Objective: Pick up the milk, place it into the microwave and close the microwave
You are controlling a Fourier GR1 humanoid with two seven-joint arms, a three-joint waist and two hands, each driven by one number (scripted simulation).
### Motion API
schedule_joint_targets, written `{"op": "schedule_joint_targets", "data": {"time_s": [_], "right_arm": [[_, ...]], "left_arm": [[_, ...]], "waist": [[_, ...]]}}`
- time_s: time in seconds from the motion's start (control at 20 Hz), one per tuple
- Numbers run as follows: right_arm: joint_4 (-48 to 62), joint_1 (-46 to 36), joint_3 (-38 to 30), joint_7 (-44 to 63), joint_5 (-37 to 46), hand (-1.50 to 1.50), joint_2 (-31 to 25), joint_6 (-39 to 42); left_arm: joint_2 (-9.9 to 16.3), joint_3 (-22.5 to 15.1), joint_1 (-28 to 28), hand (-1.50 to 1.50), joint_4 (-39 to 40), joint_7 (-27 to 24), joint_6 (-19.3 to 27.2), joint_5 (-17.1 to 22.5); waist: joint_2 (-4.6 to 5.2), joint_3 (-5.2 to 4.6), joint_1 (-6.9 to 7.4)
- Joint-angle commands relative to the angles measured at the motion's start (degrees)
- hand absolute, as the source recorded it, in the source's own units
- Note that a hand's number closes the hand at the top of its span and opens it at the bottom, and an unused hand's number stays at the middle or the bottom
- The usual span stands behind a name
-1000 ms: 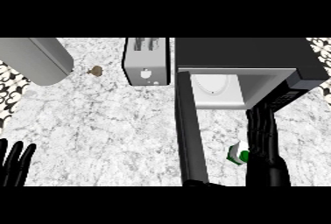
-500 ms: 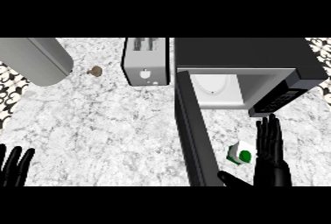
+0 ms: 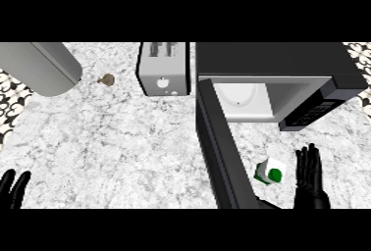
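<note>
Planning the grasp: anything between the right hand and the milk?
No. In the head view only a narrow strip of bare counter separates the open right hand from the milk at its left.

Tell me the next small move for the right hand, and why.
Probably shift the right hand left toward the milk carton and curl its fingers round it. The hand is open with straight fingers, just right of the carton and not holding it. The carton stands on the counter, and the microwave door is already open.
</note>
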Motion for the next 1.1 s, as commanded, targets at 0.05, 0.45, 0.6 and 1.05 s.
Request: {"op": "schedule_joint_targets", "data": {"time_s": [0.05, 0.45, 0.6, 1.05], "right_arm": [[1.7, 3.6, 1.5, -4.6, 0.5, -1.50, 0.2, 2.0], [15.8, -1.0, -5.4, -15.9, -2.5, -1.50, -1.7, 9.5], [15.7, -6.0, -5.4, -10.4, -0.7, -1.50, 0.4, 5.4], [35.8, -15.1, -15.8, -17.1, -2.8, -1.50, -0.9, 4.7]], "left_arm": [[0.0, 3.0, 2.9, -1.50, 1.3, -3.1, -3.4, 2.5], [-1.3, 0.0, 5.7, -1.50, -0.9, -2.8, -4.5, -0.3], [-1.3, -1.4, 5.7, -1.50, -3.0, -2.1, -2.5, 0.1], [0.1, 4.0, 1.7, -1.50, 1.4, -1.8, -4.7, 3.6]], "waist": [[-0.02, -0.02, 0.03], [-0.02, 0.01, 0.12], [-0.01, -0.01, 0.18], [0.10, 0.00, 0.21]]}}
